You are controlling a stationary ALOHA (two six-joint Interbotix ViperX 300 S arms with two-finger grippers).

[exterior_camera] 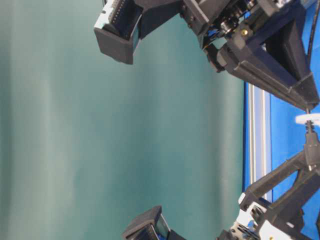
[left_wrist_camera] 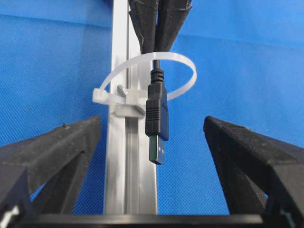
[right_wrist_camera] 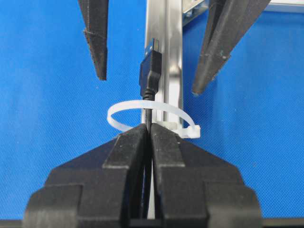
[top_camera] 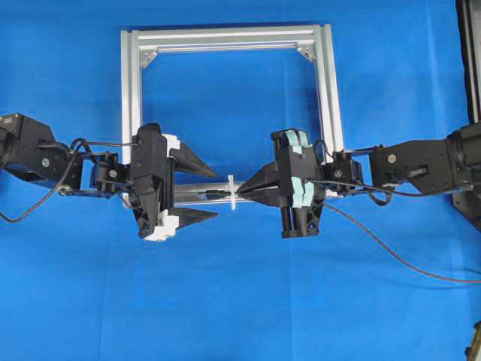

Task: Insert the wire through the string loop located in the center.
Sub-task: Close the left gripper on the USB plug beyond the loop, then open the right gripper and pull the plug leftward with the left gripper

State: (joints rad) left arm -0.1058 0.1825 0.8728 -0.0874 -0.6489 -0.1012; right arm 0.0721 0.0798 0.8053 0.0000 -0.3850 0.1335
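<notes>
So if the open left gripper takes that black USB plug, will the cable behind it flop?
Probably little: the black plug juts straight out past the white zip-tie loop, so that short stretch seems fairly stiff. Its flat sides should grip well; the free cable curves, likely limp.

Wire behind its plug swallowed between the right hand's fingers (table-level view mostly backdrop)
</notes>
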